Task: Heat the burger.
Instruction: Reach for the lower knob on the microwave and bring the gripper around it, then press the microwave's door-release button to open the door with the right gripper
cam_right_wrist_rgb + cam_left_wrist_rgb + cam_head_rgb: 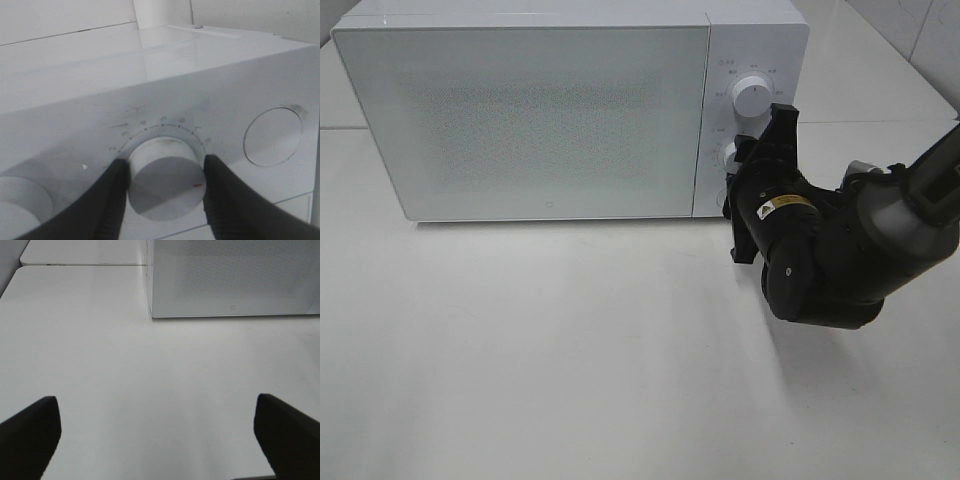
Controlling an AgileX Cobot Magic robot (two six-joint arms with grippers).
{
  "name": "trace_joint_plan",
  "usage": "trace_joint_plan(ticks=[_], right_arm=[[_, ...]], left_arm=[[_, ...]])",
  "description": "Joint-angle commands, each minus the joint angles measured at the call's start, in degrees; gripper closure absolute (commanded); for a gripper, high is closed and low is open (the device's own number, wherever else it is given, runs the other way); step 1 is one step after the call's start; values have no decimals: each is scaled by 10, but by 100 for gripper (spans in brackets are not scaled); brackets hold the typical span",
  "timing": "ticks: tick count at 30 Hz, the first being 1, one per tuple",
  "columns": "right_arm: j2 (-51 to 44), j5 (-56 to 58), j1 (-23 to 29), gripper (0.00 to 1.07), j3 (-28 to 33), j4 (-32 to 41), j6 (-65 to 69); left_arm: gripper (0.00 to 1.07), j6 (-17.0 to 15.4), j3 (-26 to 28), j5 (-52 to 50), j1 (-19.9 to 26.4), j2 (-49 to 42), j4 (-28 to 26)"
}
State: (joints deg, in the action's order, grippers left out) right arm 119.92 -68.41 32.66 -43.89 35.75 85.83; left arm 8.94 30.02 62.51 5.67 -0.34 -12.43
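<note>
Clasping item: right pincer (166, 194), closed onto the lower dial (161, 167) of the microwave (550, 120), one finger against each side of the dial, nothing else held.

Axis: the dial's axis runs straight out of the control panel toward the near edge of the table (570, 380). The pincer meets it head-on along that same line, so a turn of the wrist about that axis is judged to be what the next move calls for. A ring of numerals arcs over the dial, and a small red mark (198, 186) shows on its face.

Adjacent: upper dial (752, 95) just above on the panel, free; round button (272, 137) just beside the held dial, untouched.

Microwave: stands toward the far edge of the table, panel end toward the far right corner, door (535, 115) shut.

Burger: not visible in any view. Judged to lie behind the speckled door, toward the left edge from the right pincer; the door hides whatever is inside, so this cannot be confirmed.

Left pincer (159, 440): jaws spread wide, empty, over bare table well short of the microwave's left front corner, and well apart from the panel. The right arm is the nearer to the controls.
</note>
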Motion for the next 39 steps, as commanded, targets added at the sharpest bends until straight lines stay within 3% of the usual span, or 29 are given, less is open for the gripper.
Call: trace_joint_plan(ticks=[1, 4, 6, 13, 26, 31, 34, 36, 39], right_arm=[[-5, -118, -5, 62, -16, -3, -23], [-5, -118, -5, 59, -15, 5, -25], [-5, -118, -5, 48, -2, 7, -33], [-13, -109, 2, 32, 34, -10, -37], [-108, -66, 3, 31, 144, -94, -207], [-209, 139, 1, 31, 162, -129, -449], [-225, 174, 1, 31, 162, -125, -492], [-275, 282, 1, 31, 162, -120, -641], [-306, 379, -3, 31, 155, -119, -748]], left_arm=[[9, -1, -2, -7, -2, -10, -5], [9, -1, -2, -7, -2, -10, -5], [9, -1, -2, -7, -2, -10, -5], [9, -1, -2, -7, -2, -10, -5], [9, -1, -2, -7, -2, -10, -5], [9, -1, -2, -7, -2, -10, -5], [9, -1, -2, -7, -2, -10, -5], [9, -1, -2, -7, -2, -10, -5], [9, -1, -2, -7, -2, -10, -5]])
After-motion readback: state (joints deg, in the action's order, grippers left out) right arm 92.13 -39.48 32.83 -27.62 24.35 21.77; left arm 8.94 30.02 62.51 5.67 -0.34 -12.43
